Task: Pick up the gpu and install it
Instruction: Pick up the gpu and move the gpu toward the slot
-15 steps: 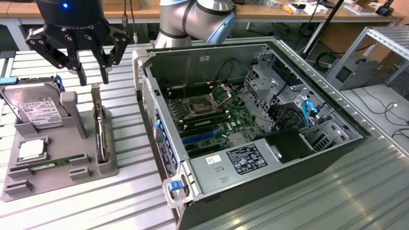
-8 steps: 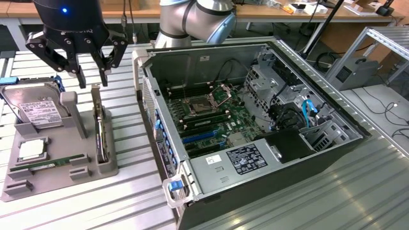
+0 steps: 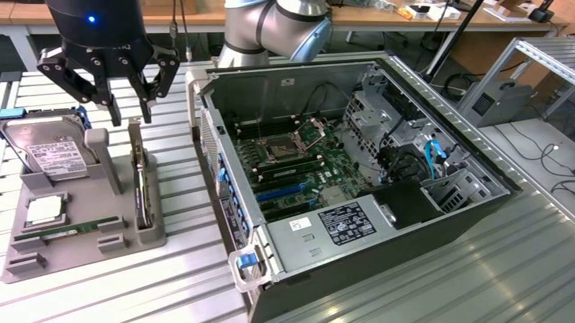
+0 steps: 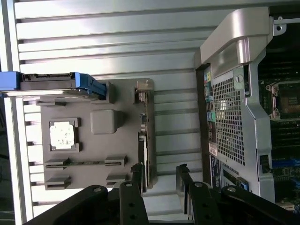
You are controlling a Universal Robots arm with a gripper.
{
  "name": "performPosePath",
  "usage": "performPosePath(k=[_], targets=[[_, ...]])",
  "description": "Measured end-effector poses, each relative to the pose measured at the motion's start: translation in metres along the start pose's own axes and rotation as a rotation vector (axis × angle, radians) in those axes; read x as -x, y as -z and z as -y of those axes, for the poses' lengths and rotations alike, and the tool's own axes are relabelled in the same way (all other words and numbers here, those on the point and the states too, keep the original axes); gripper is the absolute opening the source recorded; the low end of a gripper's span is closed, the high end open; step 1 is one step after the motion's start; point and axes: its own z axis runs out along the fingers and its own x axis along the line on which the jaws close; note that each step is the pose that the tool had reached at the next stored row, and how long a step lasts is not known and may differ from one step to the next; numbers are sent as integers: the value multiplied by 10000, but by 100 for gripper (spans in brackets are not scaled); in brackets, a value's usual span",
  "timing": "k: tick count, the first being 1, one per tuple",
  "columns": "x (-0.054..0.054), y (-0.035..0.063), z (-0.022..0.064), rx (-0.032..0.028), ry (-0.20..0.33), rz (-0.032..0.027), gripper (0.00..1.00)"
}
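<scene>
Your jaws stand partly open and hold nothing. In the exterior view they hang on the black wrist over the far end of the grey moulded holder tray (image 3: 155,232) (image 4: 93,150), with the fingertips (image 3: 115,120) (image 4: 137,171) just above the gpu (image 3: 139,176) (image 4: 146,136), a thin flat black card with a silvery metal end bracket. The gpu stands on its long edge in a slot along the side of the tray nearest the computer. From the wrist view the card runs in under the open jaws, close beside one fingertip and well clear of the other; you cannot tell from either view whether that near fingertip touches it.

Also on the tray are a silver hard drive with a white label (image 3: 50,155), propped in a blue-edged carrier, a square silvery processor chip (image 3: 43,212) (image 4: 62,134) and a slim green memory stick (image 3: 77,229) (image 4: 86,162).

Just beside the tray, toward the exterior view's right, the open grey-and-black tower computer case (image 3: 269,81) (image 4: 229,117) lies on its side with its green motherboard (image 3: 306,168) facing up. Tray and case both rest on the ribbed silvery metal table (image 3: 180,282) (image 4: 103,42).
</scene>
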Motion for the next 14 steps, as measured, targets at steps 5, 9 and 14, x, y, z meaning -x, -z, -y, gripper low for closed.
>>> performPosePath(k=[5, 9, 14], targets=[[-1, -20, 2, 12, -1, -1, 42], [-1, -34, 4, 20, 0, -2, 42], [-1, -51, 5, 30, -1, -2, 42]])
